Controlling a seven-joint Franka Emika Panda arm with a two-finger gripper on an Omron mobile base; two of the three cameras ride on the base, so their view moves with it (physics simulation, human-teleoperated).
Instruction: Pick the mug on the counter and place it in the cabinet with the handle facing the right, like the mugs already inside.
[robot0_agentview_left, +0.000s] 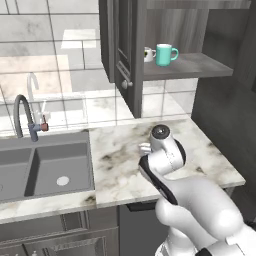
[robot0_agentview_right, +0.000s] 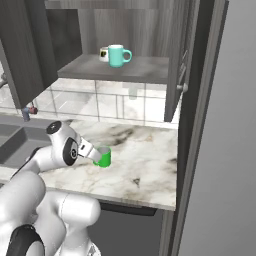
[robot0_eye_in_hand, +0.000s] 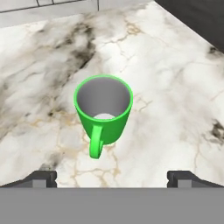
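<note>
— Marble counter (robot0_agentview_left: 120, 155) runs from a grey sink (robot0_agentview_left: 45, 167) on the left to the dark cabinet (robot0_agentview_left: 125, 50) on the right, seen from the left base camera. What's on the shelf?

— A teal mug (robot0_agentview_left: 165, 54), handle to the right, with a small white mug (robot0_agentview_left: 149, 54) just beside it on the left. The arm bends low over the counter here.

— And from the right base camera?

— The green mug (robot0_agentview_right: 104, 157) stands upright on the counter, about midway across its depth, well below the shelf. The gripper (robot0_agentview_right: 93, 152) is close to it.

— Holding it?

— No. In the hand camera the two fingertips (robot0_eye_in_hand: 41, 178) are spread wide, released, nearer than the mug (robot0_eye_in_hand: 103, 113) and apart from it. Its handle (robot0_eye_in_hand: 96, 143) points toward the camera.
</note>
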